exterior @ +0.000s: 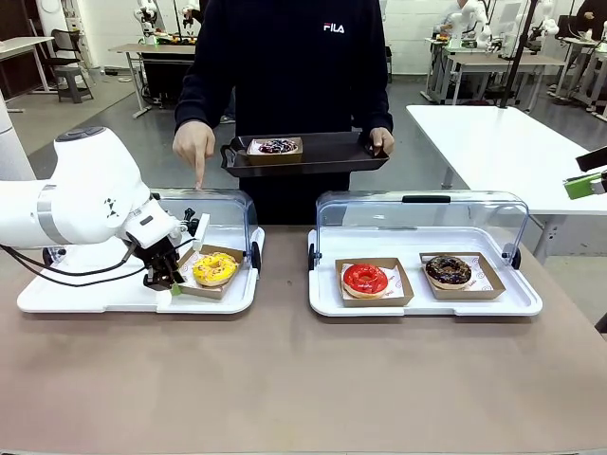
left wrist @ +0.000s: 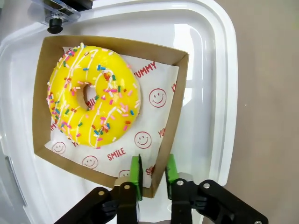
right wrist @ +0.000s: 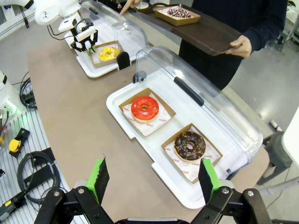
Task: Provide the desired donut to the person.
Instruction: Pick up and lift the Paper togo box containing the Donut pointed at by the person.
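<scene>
Item 1: my left pincer (left wrist: 154, 170) straddles the carton (left wrist: 117, 44) wall; clamped or not, I cannot tell. Yellow donut (left wrist: 107, 107) inside, on white tray (left wrist: 205, 93). Handling: pinch firmly, lift level toward person's (exterior: 294, 66) black tray (exterior: 322, 154).

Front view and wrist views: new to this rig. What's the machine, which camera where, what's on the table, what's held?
Two white robot arms face a person across a table. Front view looks across at them; each wrist view looks along one gripper. On the table: two lidded cases, one holding a yellow donut in a cardboard tray, the other a red donut and a chocolate donut. The left gripper straddles that tray's wall; a pinch isn't clear. The right gripper hangs open. The person holds a black tray with a sprinkled donut and points toward the yellow one.
</scene>
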You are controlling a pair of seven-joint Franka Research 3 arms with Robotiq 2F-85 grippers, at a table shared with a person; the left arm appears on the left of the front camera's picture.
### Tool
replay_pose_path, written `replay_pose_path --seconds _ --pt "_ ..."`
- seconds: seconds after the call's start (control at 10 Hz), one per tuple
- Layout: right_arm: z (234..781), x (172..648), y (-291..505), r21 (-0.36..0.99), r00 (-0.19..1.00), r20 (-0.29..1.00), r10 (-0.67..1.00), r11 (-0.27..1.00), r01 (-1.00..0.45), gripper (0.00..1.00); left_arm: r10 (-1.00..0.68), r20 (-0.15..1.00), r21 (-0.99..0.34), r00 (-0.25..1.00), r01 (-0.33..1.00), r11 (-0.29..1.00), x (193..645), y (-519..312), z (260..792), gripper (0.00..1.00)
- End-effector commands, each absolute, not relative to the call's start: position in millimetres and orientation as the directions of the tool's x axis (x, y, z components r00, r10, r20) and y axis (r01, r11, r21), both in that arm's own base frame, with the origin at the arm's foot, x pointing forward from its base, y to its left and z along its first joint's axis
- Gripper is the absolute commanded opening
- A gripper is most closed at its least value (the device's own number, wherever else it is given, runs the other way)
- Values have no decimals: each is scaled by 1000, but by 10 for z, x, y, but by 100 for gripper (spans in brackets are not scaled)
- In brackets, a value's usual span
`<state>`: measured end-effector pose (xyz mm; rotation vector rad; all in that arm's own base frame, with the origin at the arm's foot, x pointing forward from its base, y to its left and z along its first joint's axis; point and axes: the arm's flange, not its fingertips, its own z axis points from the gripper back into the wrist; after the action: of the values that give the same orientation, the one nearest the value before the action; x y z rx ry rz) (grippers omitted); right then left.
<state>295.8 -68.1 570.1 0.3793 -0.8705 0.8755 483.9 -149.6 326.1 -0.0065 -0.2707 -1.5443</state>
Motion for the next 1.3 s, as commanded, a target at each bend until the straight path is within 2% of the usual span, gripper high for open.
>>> replay_pose_path --seconds 0.0,0.2,0.5,0.9,1.2 --pt "5673 2972 -668 -44 326 803 499 595 -802 100 -986 165 143 9 989 33 4902 -1498 3273 0" --pt "5673 2972 -668 -44 326 803 499 595 -802 100 -985 170 143 1 989 26 4881 -1513 3282 0" --pt "5673 2972 -668 -44 326 803 499 595 -802 100 -986 155 174 -51 984 -24 4490 -1557 3531 0" --pt "5673 2972 -668 -44 326 803 499 595 -802 100 -978 153 254 -145 962 -103 3479 -1470 3932 0" --pt "5673 2972 -668 -44 326 803 499 595 -802 100 -961 167 396 -219 908 -138 2629 -1258 4114 0"
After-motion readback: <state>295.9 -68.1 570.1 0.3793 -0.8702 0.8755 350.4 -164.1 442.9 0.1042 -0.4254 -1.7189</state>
